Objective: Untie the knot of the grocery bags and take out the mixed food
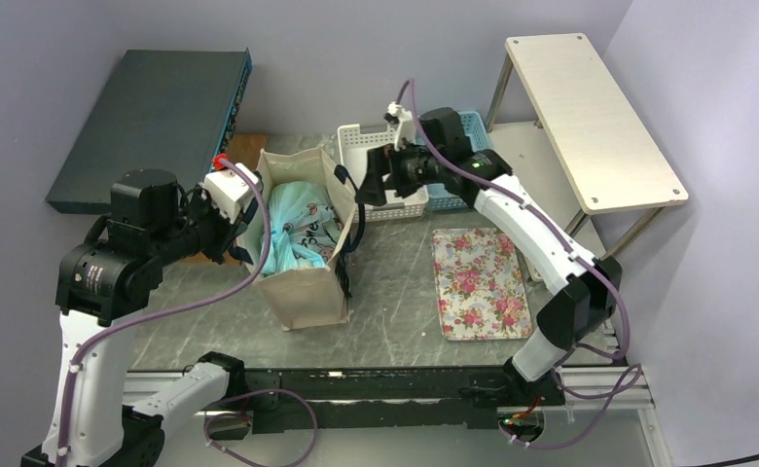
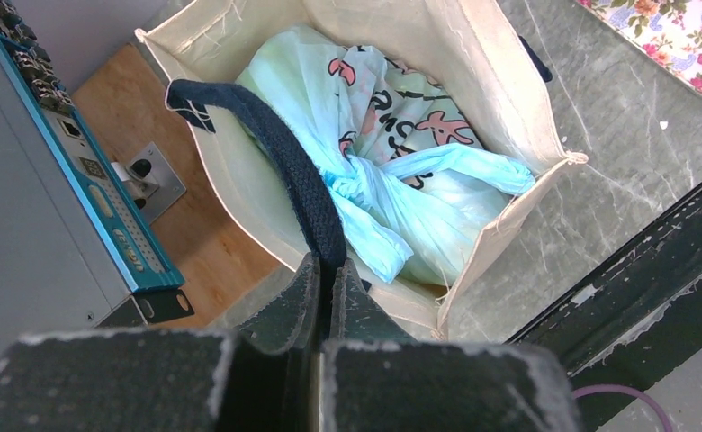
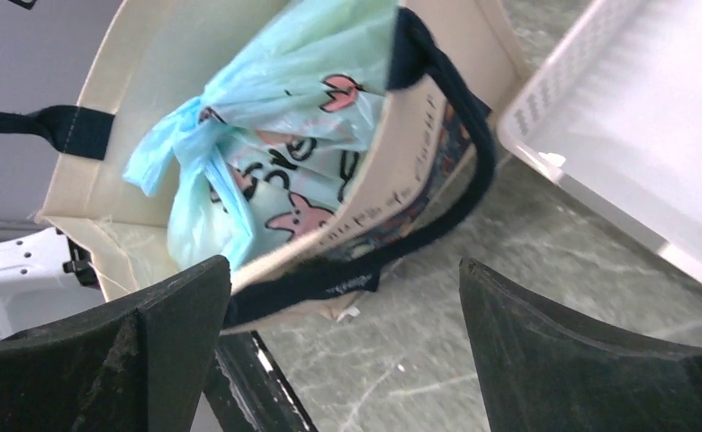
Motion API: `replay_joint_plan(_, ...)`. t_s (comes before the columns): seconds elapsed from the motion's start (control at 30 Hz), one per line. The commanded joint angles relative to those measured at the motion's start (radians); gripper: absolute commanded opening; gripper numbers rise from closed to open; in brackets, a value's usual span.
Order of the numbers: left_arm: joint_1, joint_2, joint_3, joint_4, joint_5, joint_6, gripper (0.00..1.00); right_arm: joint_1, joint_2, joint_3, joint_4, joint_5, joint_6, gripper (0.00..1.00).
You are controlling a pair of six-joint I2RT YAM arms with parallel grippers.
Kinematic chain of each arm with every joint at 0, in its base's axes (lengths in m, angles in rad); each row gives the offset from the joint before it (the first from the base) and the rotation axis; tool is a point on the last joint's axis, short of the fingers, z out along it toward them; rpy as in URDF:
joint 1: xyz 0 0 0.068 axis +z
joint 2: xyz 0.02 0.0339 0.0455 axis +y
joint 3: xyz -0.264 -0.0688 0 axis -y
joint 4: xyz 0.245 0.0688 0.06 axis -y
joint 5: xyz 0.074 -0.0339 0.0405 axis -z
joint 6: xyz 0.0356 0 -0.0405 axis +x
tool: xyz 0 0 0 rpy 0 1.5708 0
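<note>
The beige canvas tote [image 1: 307,287] stands open mid-table, with the light-blue plastic bag [image 1: 296,222] inside it. The bag's knot [image 2: 352,180] is tied and also shows in the right wrist view [image 3: 190,126]. My left gripper [image 2: 329,265] is shut on the tote's black strap [image 2: 266,135] at the tote's left rim [image 1: 247,226]. My right gripper [image 3: 343,270] is open and empty, hovering by the tote's right side [image 1: 364,190], above the other strap [image 3: 478,153]. The food is hidden inside the blue bag [image 3: 302,81].
A white basket [image 1: 385,156] and a blue basket [image 1: 473,126] stand behind the tote. A floral tray [image 1: 480,282] lies to the right. A dark box [image 1: 152,117] lies at the back left, and a side table [image 1: 590,117] stands at the right.
</note>
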Motion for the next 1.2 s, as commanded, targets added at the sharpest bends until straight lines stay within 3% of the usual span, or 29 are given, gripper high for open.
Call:
replay_joint_plan(0.0,0.003,0.0,0.039,0.015,0.024,-0.031,0.0,0.057,0.09,0.082,0.045,0.06,0.057,1.0)
replay_joint_plan(0.13,0.003,-0.002,0.056,0.007,0.013,-0.046,0.0,0.079,0.155,0.123,0.042,0.101,0.056,0.99)
replay_joint_plan(0.2,0.003,-0.007,0.064,-0.003,0.013,-0.054,0.0,0.088,0.185,0.131,0.036,0.108,0.055,0.87)
replay_joint_plan(0.23,0.003,-0.01,0.068,-0.011,0.017,-0.054,0.0,0.088,0.194,0.133,0.032,0.088,0.057,0.69)
replay_joint_plan(0.3,0.003,-0.024,0.075,-0.029,0.032,-0.046,0.0,0.09,0.195,0.134,0.011,0.048,0.052,0.2)
replay_joint_plan(0.33,0.004,-0.03,0.079,-0.04,0.046,-0.038,0.0,0.09,0.185,0.129,-0.001,0.027,0.037,0.02)
replay_joint_plan(0.5,0.003,-0.076,0.105,-0.106,0.082,-0.002,0.0,0.087,0.088,0.071,-0.127,-0.001,-0.102,0.0)
replay_joint_plan(0.7,0.003,-0.135,0.084,-0.171,-0.064,0.022,0.0,0.053,-0.021,-0.057,-0.249,-0.051,-0.257,0.0)
replay_joint_plan(0.97,0.003,-0.23,-0.186,-0.291,-0.272,0.095,0.0,0.021,-0.062,-0.134,-0.265,-0.076,-0.317,0.0)
replay_joint_plan(1.0,0.003,-0.244,-0.227,-0.298,-0.28,0.107,0.04,0.021,-0.065,-0.14,-0.265,-0.079,-0.321,0.0)
replay_joint_plan(1.03,0.003,-0.254,-0.26,-0.305,-0.279,0.118,0.18,0.019,-0.069,-0.147,-0.263,-0.081,-0.326,0.0)
replay_joint_plan(1.1,0.003,-0.269,-0.301,-0.306,-0.266,0.12,0.55,0.019,-0.076,-0.162,-0.255,-0.083,-0.331,0.0)
replay_joint_plan(1.17,0.003,-0.273,-0.298,-0.288,-0.234,0.101,0.8,0.018,-0.082,-0.164,-0.247,-0.081,-0.331,0.0)
